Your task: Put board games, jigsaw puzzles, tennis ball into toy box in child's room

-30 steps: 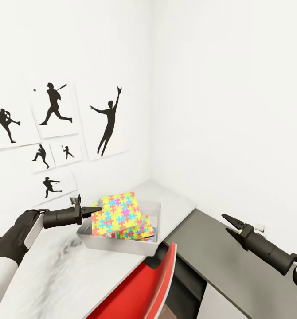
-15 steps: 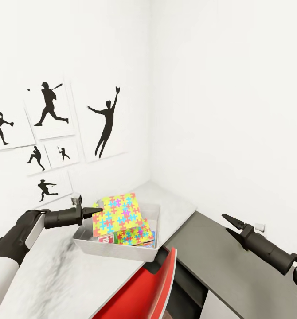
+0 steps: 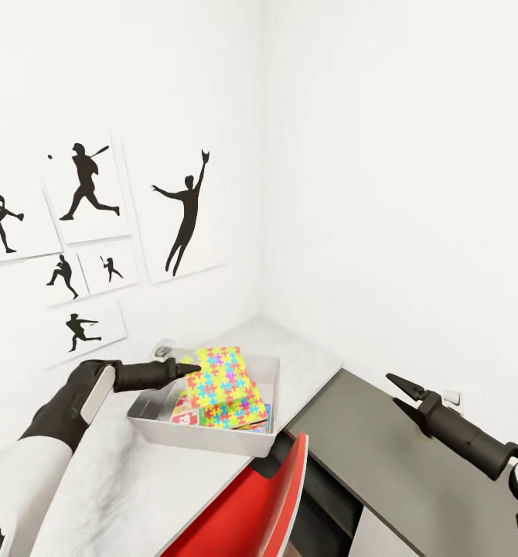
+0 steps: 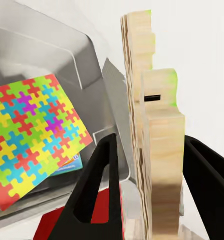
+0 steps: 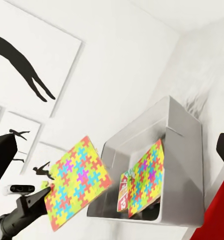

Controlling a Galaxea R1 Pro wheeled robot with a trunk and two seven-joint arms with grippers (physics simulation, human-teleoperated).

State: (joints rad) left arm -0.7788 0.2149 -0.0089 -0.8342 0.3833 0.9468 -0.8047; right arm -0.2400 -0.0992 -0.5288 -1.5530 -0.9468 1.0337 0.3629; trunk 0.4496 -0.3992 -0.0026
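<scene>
- Starting at the far left of the head view, the wall pictures show black sports silhouettes; the outermost one is cut off by the frame edge.
- The left tool is clamped on the edge of a jigsaw puzzle, which tilts over the toy box. In the left wrist view this puzzle appears edge-on between the two black fingers: pale wood layers with a green tint along the top, its coloured face turned away.
- The toy box, light grey with sloping sides and a rim, stands on the light wing of the table, near the corner of the room. Its inner floor is mostly covered.
- A second puzzle board lies slanted in the box, patterned in red, yellow, green, blue and purple interlocking pieces. Under it, part of a cartoon-covered game box peeks out with red and white print; its picture is too hidden to read.
- A red chair back rises in front of the table and hides part of the edge where the two wings meet.
- The right tool hovers over the dark grey wing, fingers spread, holding nothing.
</scene>
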